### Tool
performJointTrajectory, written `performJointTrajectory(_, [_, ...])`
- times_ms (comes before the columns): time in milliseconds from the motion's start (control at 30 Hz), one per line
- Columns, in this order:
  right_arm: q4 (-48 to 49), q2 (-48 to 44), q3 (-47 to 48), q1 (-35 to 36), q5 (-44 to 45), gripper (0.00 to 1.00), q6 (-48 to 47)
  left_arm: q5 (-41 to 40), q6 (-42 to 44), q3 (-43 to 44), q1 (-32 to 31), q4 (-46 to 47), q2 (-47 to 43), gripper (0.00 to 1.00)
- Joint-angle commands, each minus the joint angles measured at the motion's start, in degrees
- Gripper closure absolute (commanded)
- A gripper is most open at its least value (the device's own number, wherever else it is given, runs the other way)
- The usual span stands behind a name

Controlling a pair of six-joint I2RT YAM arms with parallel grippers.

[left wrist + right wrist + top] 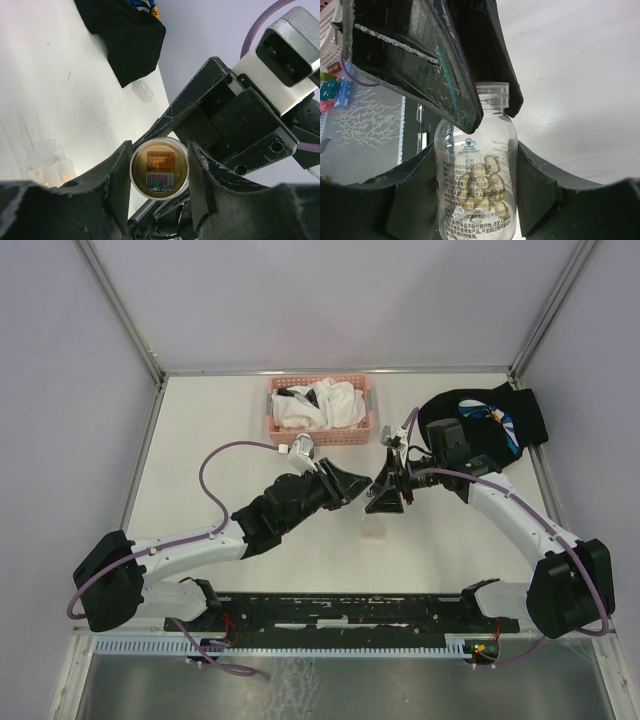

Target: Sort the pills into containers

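pill bottle (475, 200): Chinese print under a small logo, too fine to read. End-on in the left wrist view: orange label (159, 162), Chinese characters plus a blue-white code patch, also illegible.

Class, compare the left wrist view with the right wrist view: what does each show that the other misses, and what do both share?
Only the left wrist view shows the black cloth, the small clear box, and the round gold-labelled top of the bottle. Only the right wrist view shows the bottle's clear side with pills inside. Both show the bottle held between the fingers of the right gripper, with the fingers of the left gripper flanking its neck.
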Motion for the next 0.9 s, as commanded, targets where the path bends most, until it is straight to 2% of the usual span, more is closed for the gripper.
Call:
performJointTrajectory(0, [1.12, -1.33, 2.6, 0.18, -0.74, 0.78, -0.15, 0.3, -0.46, 1.6, -0.28, 1.69, -0.54, 0.88])
performJointTrajectory(100, [1.4, -1.49, 2.42, 0.18, -0.29, 0.55, 0.0, -0.21, -0.42, 1.16, -0.27, 1.64, -1.12, 0.97])
performJointTrajectory(267, [1.7, -2.09, 1.85, 0.18, 1.12, 0.16, 0.18, -1.38, -0.03, 0.84, -0.2, 0.58, -2.08, 0.97])
performJointTrajectory(300, [1.73, -2.2, 1.81, 0.18, 1.45, 0.02, 0.11, -1.79, 0.1, 0.78, -0.16, 0.17, -2.22, 0.97])
performJointTrajectory(533, [-1.7, -2.25, 2.88, 0.18, 2.29, 0.01, -3.32, -7.09, 3.35, 0.31, -0.19, -6.14, -4.53, 0.97])
performJointTrajectory(667, [-6.45, -2.9, 4.58, 0.15, 3.89, 0.01, -8.17, -15.48, 7.79, 0.27, -0.14, -14.73, -6.89, 0.97])
performJointTrajectory(867, [-7.84, -4.06, 4.77, 0.09, 5.7, 0.01, -10.34, -29.84, 14.5, 1.66, 0.68, -31.18, -9.09, 0.97])
